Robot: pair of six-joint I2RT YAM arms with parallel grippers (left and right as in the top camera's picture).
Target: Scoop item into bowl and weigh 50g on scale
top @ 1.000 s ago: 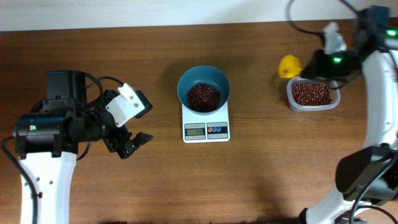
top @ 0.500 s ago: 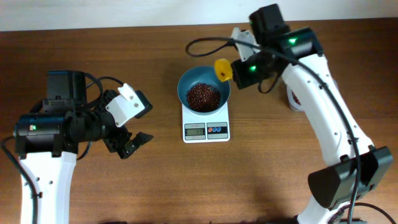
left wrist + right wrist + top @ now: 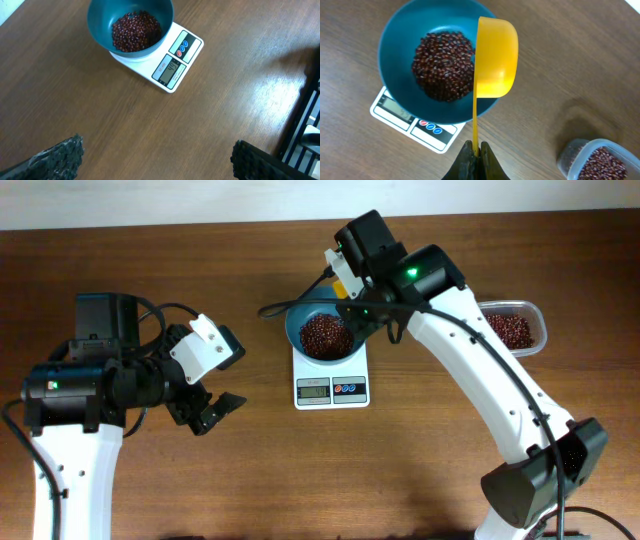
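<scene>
Bright, even room light falls from above on the wooden table (image 3: 420, 480). In the overhead view, everything around the scale (image 3: 331, 388) is sharp, with only soft, faint shadows hugging its edges.

In the left wrist view, a pale sheen of glare streaks the wood to the right of the scale. Nearest the lens, the fingertips (image 3: 55, 157) of the left gripper (image 3: 157, 162) are dark and blurred.

In the right wrist view, the yellow scoop (image 3: 495, 60) above the scale is crisp and vivid. A soft grey shadow lies on the wood to the scale's right. The right gripper (image 3: 475, 161) is a dark, dim shape at the frame's lower edge.
</scene>
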